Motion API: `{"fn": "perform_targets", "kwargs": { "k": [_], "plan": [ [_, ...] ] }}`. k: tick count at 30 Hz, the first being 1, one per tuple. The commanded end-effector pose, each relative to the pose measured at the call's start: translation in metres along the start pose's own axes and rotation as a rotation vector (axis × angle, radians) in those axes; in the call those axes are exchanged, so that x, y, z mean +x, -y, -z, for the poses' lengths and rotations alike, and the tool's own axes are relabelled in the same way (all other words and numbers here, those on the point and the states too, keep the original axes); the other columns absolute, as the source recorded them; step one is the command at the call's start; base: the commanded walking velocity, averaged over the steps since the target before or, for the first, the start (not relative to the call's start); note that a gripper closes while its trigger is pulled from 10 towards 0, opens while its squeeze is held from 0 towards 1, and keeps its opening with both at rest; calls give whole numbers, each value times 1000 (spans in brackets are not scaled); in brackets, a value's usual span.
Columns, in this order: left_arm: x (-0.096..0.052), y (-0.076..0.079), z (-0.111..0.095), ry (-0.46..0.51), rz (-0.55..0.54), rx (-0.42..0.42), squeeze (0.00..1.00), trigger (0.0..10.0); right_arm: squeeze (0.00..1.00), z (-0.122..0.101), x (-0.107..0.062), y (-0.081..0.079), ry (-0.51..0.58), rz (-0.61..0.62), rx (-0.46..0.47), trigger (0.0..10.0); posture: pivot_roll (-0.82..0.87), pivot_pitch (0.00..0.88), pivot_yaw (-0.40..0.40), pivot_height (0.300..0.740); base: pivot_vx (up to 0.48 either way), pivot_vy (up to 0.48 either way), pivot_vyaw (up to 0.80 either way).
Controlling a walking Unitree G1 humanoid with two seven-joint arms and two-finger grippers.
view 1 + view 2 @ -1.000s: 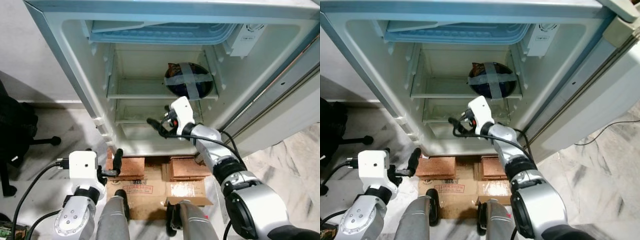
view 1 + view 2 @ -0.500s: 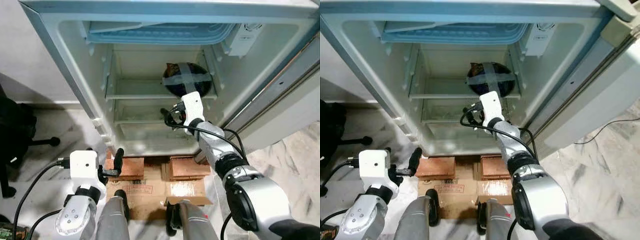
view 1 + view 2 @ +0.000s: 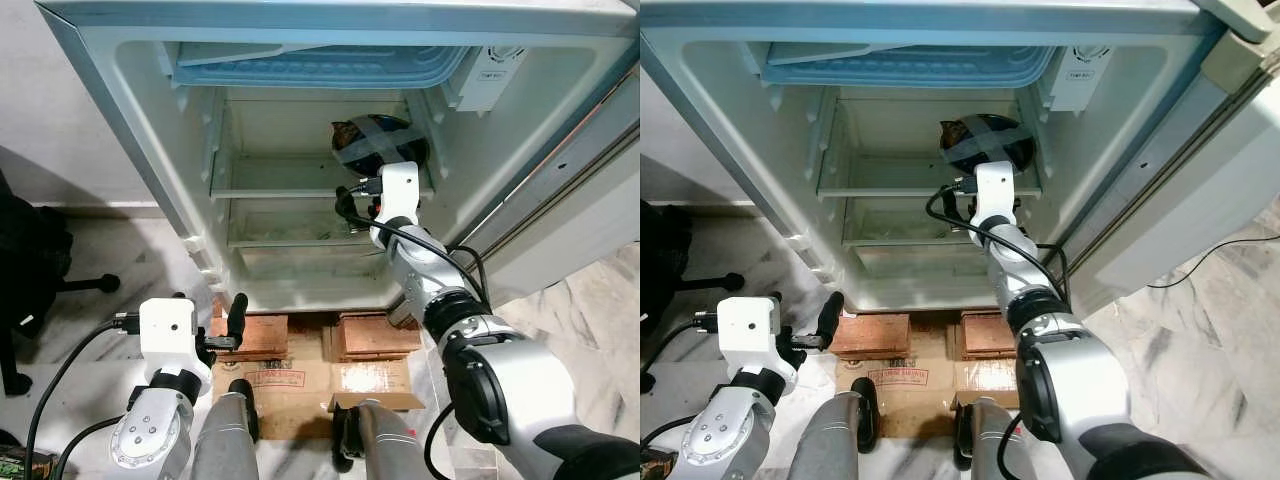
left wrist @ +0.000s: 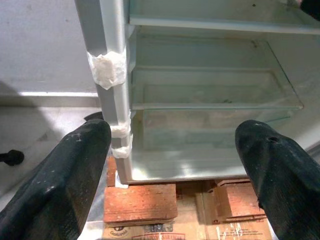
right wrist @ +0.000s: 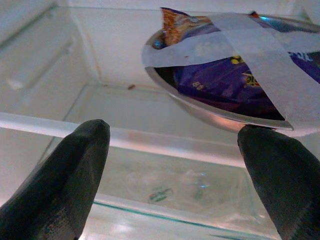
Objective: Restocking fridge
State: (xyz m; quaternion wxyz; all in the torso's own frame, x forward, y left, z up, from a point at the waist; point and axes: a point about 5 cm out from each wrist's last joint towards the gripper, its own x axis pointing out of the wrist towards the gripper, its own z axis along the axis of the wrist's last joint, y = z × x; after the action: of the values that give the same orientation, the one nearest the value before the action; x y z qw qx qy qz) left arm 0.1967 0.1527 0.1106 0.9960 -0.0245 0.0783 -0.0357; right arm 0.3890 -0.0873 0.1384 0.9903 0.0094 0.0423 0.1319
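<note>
R gripper (image 5: 170, 165) now up at the front edge of the upper shelf (image 3: 270, 188), right under the bowl (image 3: 378, 145). 1 s back it sat lower, level with the second shelf and pointing left; at 0.5 s it was partway up. So I've swung the arm up and in toward the bowl within the last sec.

Fingers: wide apart, nothing between them. Wrist cam looks along the shelf, bowl rim close ahead and off to one side.

Bowl: metal, purple snack packet inside, taped across with pale strips. It sits on the upper shelf, R side, inside the fridge (image 3: 130, 150). Looks a bit tilted or shifted vs. 1 s ago, but the head cam moved too, so can't be sure.

L gripper (image 4: 170, 150) low, outside the fridge by the lower L door frame, fingers also wide, empty. No real change there.

Bricks (image 3: 262, 335) and cardboard (image 3: 300, 380) under the fridge base.

Judgement: bowl already stocked; R arm prob. going back to nudge it deeper or square it up. Risk: rim overhang near shelf edge, a push from below could tip it.
</note>
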Motion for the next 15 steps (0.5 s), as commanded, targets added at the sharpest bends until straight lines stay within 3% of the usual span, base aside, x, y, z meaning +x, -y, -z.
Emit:
{"fn": "perform_targets", "kwargs": {
  "k": [1, 7, 8, 9, 10, 15],
  "plan": [
    [-3, -2, 5, -30, -7, 5, 0, 10000, 1000, 3, 0, -1, -16, 16, 13, 10000, 162, 250, -56, 740, 0, 0, 0],
    [1, -2, 5, -23, -5, 10, 0, 10000, 1000, 2, -2, 4, 7, -9, 31, 10000, 154, 234, -54, 740, 0, 0, 0],
    [2, -2, 5, -21, -3, 10, 0, 10000, 741, 3, -3, 8, 17, -20, 39, 10000, 150, 229, -53, 740, 0, 0, 0],
    [4, -2, 5, -17, -1, 11, 0, 10000, 592, 3, -6, 15, 37, -34, 44, 10000, 146, 224, -51, 740, 0, 0, 0],
    [5, -2, 5, -16, -2, 11, 0, 10000, 0, 3, -8, 19, 46, -37, 49, 10000, 140, 218, -49, 740, 0, 0, 0],
    [14, -3, 4, -1, -1, 24, 0, 10000, 0, 9, -20, 42, 75, -21, 35, 10000, 113, 193, -37, 740, 0, 0, 0]
  ]
}}
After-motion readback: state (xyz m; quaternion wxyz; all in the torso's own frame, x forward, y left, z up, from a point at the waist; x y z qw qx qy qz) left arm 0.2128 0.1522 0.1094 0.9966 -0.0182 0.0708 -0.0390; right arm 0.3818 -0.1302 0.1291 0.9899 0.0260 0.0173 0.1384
